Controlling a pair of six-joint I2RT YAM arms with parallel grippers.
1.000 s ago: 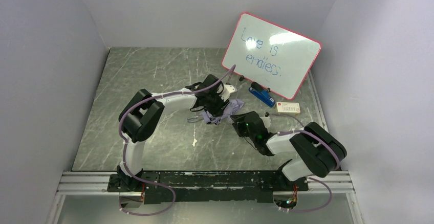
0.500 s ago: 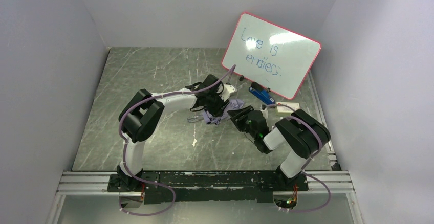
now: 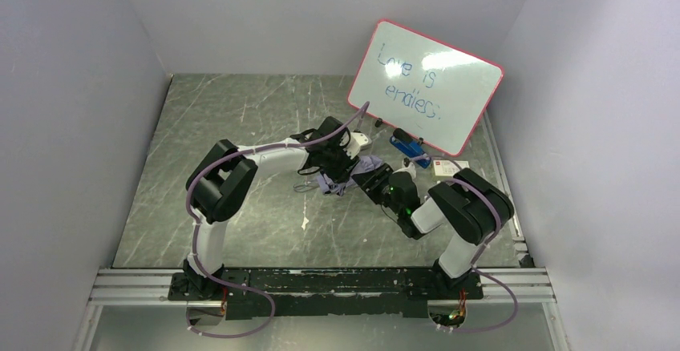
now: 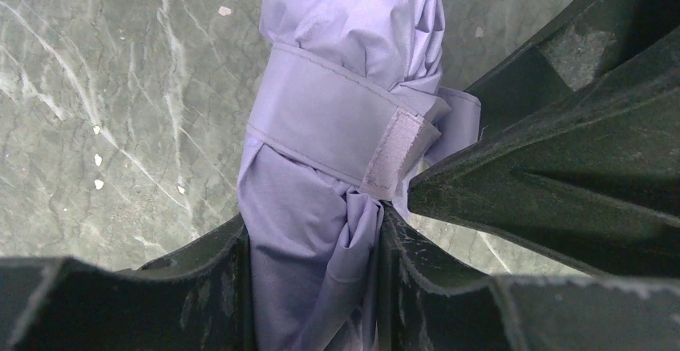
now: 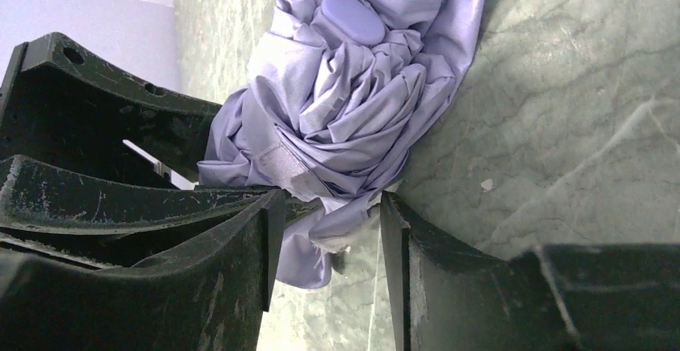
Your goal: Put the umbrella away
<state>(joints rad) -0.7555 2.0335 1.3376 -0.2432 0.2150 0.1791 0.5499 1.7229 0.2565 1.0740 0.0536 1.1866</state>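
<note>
The umbrella (image 3: 358, 170) lies folded on the grey marbled table as a bundle of pale lavender fabric. In the left wrist view a fabric strap (image 4: 321, 123) with a velcro tab (image 4: 397, 155) wraps the umbrella (image 4: 297, 231). My left gripper (image 4: 317, 287) is shut on the bundle, one finger pressed against each side. My right gripper (image 5: 329, 239) is open at the crumpled end of the umbrella (image 5: 353, 94), and a loose flap of fabric hangs between its spread fingers. In the top view the right gripper (image 3: 372, 179) sits just right of the left gripper (image 3: 341, 159).
A red-framed whiteboard (image 3: 425, 86) leans at the back right. A blue object (image 3: 410, 151) and a small white box (image 3: 443, 167) lie beneath it, close to the right arm. A small white part of the left gripper shows behind the umbrella. Walls enclose the table on three sides.
The right arm has swung left and forward, bringing its gripper up to the umbrella's end. The left arm and its hold on the umbrella have not moved.
</note>
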